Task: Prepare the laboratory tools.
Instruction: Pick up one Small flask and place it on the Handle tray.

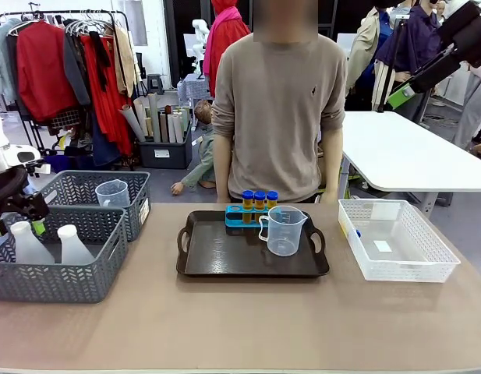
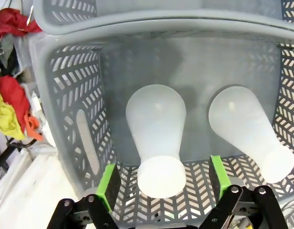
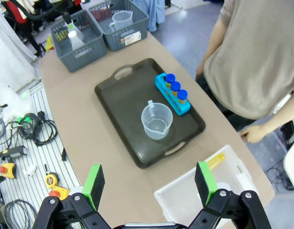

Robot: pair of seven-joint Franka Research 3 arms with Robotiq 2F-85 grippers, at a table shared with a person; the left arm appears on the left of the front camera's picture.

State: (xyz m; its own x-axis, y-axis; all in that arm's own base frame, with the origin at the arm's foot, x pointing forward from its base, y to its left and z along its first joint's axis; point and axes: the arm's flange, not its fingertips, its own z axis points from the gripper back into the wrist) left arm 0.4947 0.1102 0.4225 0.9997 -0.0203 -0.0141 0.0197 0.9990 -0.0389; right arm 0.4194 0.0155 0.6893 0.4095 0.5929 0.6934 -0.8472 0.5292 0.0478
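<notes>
Two flasks [image 1: 28, 243] at lower left, two beakers [image 1: 284, 231], three capped tubes [image 1: 259, 201] in one blue rack [image 1: 234, 220], a fourth tube [image 3: 215, 161] lying apart, two grey baskets [image 1: 61, 279], one white basket [image 1: 427, 266], one tray [image 1: 224, 261].

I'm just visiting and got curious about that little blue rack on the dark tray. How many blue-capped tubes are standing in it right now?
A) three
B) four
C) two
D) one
A: three blue-capped tubes stand side by side in the blue rack on the tray, and the rack's leftmost hole in the front view has nothing in it.
</notes>
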